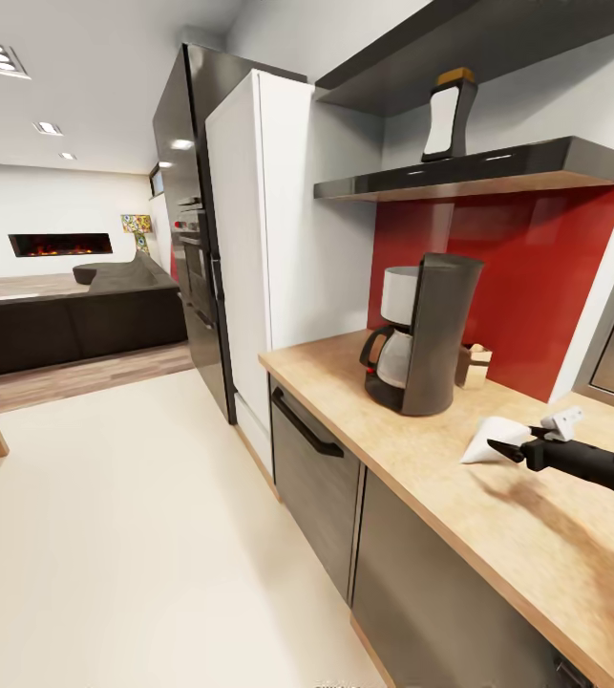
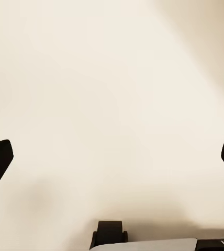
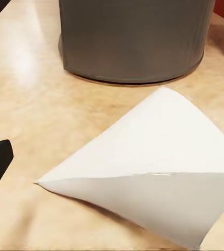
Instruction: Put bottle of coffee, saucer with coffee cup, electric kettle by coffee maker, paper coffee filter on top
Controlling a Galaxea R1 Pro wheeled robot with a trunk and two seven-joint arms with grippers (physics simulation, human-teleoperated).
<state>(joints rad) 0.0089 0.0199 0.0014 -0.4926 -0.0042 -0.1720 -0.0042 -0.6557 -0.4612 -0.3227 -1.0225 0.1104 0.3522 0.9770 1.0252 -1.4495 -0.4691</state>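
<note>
Right gripper spread wide around paper coffee filter | arm level above countertop | left gripper wide

We find almost nothing legible here. The bottle of coffee on the far shelf shows a white label panel, but we read no words or numbers on it. The coffee maker on the countertop carries no brand mark we can make out. In the left wrist view, the black part beside a light-grey strip on the left gripper's body bears small light letters, upside down, that read "AI".
</note>
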